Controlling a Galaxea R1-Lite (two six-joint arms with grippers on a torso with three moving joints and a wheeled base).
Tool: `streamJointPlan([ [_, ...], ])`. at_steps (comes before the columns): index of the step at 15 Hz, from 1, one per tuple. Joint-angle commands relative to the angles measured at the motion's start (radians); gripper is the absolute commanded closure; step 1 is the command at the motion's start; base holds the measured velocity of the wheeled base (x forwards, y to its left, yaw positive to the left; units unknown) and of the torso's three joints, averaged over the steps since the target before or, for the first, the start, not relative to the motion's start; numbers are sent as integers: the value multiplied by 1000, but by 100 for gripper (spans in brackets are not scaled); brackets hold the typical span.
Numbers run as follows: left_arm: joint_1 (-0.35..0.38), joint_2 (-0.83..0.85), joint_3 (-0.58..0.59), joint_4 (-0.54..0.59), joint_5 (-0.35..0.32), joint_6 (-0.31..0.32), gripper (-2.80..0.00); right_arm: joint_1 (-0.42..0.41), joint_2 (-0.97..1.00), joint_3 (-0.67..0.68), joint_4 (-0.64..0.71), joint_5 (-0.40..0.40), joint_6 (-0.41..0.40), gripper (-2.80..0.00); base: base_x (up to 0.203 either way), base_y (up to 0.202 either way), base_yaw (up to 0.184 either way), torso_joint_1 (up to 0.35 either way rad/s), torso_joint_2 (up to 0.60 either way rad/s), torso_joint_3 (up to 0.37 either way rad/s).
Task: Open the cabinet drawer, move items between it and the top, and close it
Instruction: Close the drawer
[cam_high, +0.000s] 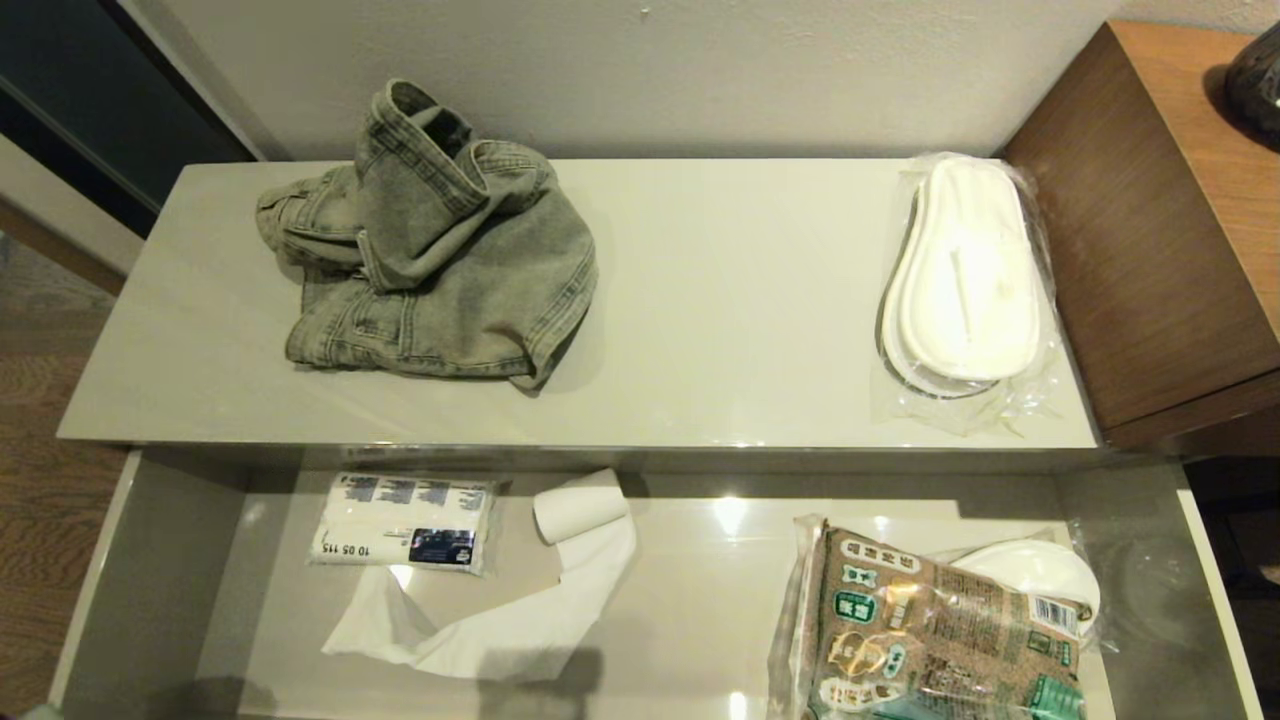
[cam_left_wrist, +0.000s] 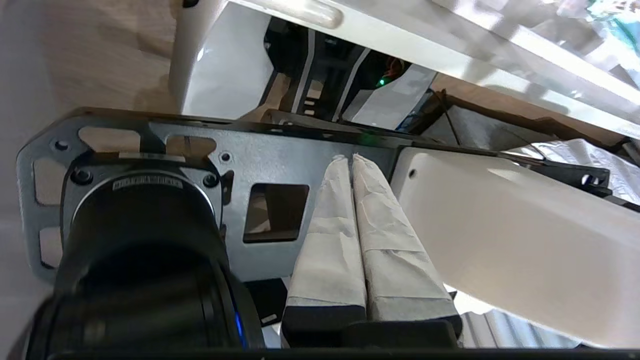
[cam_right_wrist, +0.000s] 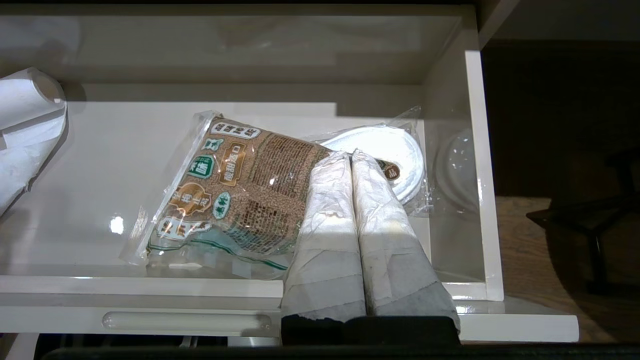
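Your cabinet drawer (cam_high: 150, 560) stands pulled out below the top (cam_high: 740, 300), so swapping comes next: the jeans (cam_high: 440, 250) and wrapped slippers (cam_high: 965, 275) lie on the top. Both grippers, left (cam_left_wrist: 352, 160) and right (cam_right_wrist: 350, 156), are pinched together, empty; open 1 first. A second white pair in the drawer is half hidden.

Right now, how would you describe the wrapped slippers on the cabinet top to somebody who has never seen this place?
Find the long cream cabinet top above the open drawer. At its right end, beside the brown wooden unit, lie flat white slippers in clear plastic. The only other thing on top is crumpled denim jeans at the left.
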Motion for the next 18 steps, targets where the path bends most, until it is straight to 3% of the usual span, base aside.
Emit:
streamJointPlan([
  [1, -2, 73, 76, -94, -1, -4, 0, -1, -1, 2, 0, 0, -1, 0, 0, 0, 0, 0, 0, 0],
  [3, -6, 108, 152, -188, 3, -2, 0, 0, -1, 2, 0, 0, -2, 0, 0, 0, 0, 0, 0, 0],
  [9, -20, 69, 196, -198, 60, 16, 0, 0, -1, 2, 1, 2, -8, 0, 0, 0, 0, 0, 0, 0],
  [10, -33, 79, 195, -192, 96, 20, 0, 0, -1, 2, 1, 0, -7, 0, 0, 0, 0, 0, 0, 0],
  [12, -60, 121, 201, -195, 159, 23, 0, 0, -1, 2, 1, 2, -7, 0, 0, 0, 0, 0, 0, 0],
  [15, -66, 238, 205, -210, 164, 24, 0, 0, -1, 2, 1, 2, -7, 0, 0, 0, 0, 0, 0, 0],
  [18, -70, 368, 223, -340, 158, 22, 0, 0, -1, 2, 1, 2, -7, 0, 0, 0, 0, 0, 0, 0],
])
